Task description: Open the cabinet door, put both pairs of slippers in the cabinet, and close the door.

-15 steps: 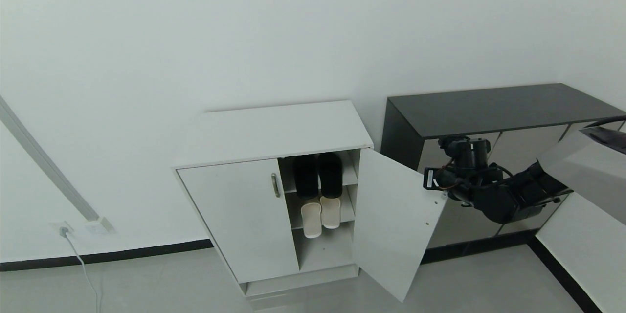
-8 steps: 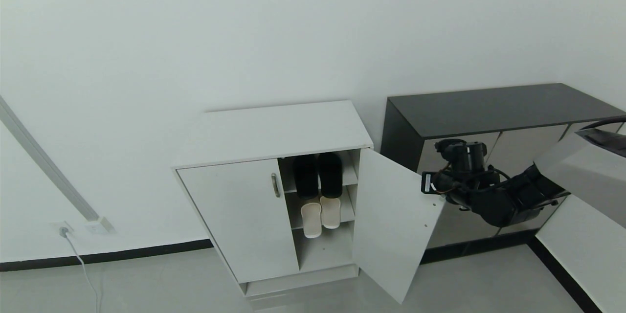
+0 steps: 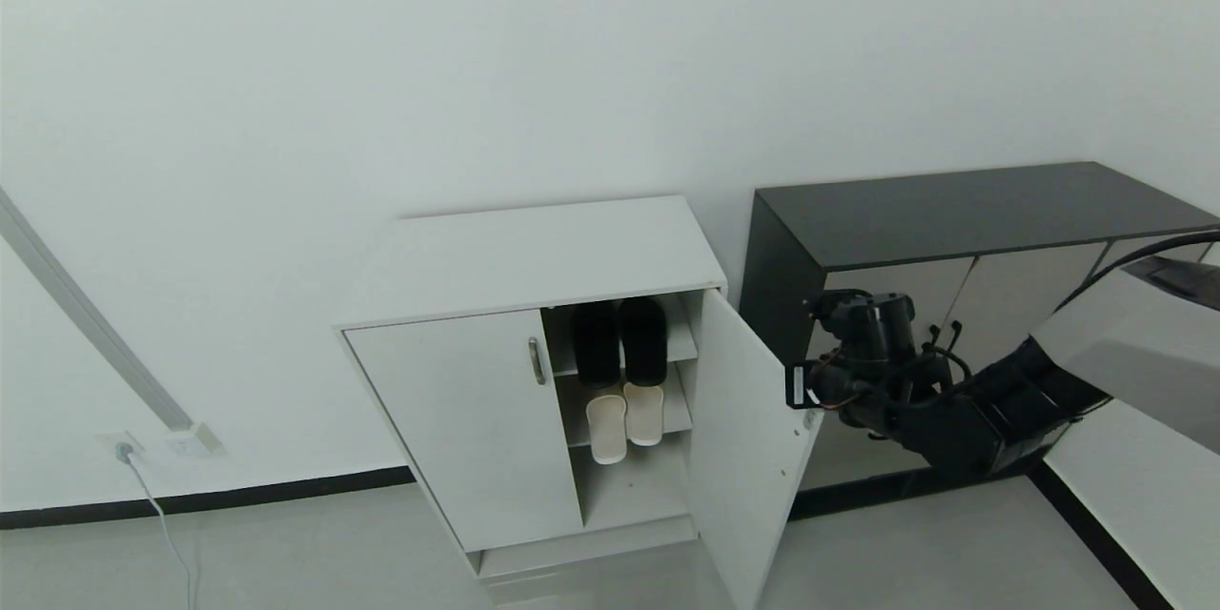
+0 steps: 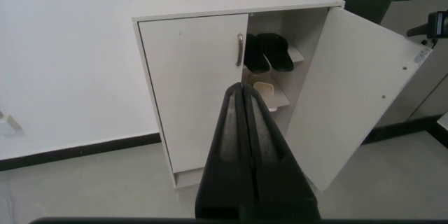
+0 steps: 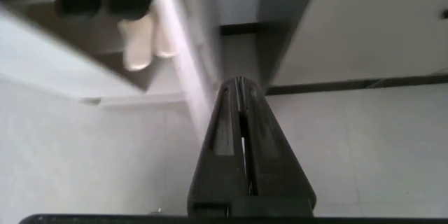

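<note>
Cabinet (image 3: 534, 257) against wall, right door (image 3: 753, 419) ajar. Upper pair of slippers (image 3: 620, 343) on top shelf, lower pair (image 3: 624, 419) on the shelf beneath. Right tool (image 3: 801, 386) at the door's outer face; sideboard (image 3: 953, 210) right of cabinet.

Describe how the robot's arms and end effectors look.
The left end effector and right end effector are black wedges tapering to narrow tips. The right arm is black with loose black cables, a white label and a grey shell behind.

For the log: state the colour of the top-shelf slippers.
The top-shelf slippers are black, clearest in the head view.
</note>
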{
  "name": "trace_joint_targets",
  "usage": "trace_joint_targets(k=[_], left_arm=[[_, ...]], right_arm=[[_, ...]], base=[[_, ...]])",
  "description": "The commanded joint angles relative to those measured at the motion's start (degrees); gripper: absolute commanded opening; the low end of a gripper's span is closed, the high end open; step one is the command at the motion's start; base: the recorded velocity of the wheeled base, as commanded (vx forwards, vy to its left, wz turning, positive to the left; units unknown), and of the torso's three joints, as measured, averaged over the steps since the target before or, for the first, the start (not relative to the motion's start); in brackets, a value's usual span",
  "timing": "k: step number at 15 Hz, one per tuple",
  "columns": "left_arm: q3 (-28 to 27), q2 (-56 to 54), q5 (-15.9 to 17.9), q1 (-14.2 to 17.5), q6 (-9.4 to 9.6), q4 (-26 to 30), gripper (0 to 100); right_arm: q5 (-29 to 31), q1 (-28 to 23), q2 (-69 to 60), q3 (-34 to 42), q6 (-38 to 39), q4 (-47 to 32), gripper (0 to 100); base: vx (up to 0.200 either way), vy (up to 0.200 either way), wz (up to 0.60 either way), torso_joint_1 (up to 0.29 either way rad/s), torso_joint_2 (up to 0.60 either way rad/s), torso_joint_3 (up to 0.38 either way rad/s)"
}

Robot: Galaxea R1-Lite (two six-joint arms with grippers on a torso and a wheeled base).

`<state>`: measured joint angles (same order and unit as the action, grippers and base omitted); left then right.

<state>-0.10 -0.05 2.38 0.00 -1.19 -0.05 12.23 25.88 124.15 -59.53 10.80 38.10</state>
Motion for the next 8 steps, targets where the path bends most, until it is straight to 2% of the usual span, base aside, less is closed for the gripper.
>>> trace_joint_targets(k=[1, 3, 8], left_arm=[[0.0, 0.0, 0.0, 0.0, -0.04, 0.0, 0], [0.0, 0.0, 0.1, 0.0, -0.04, 0.0, 0], [0.0, 0.0, 0.1, 0.0, -0.04, 0.0, 0]], right_arm=[[0.0, 4.1, -3.3, 2.7, 0.1, 0.1, 0], [0.1, 5.8, -4.1, 3.5, 0.2, 0.1, 0], [0.2, 5.9, -0.7, 3.5, 0.0, 0.1, 0]], base=[[0.0, 0.0, 0.0, 0.0, 0.0, 0.0], [0.0, 0.0, 0.0, 0.0, 0.0, 0.0], [0.0, 0.0, 0.0, 0.0, 0.0, 0.0]])
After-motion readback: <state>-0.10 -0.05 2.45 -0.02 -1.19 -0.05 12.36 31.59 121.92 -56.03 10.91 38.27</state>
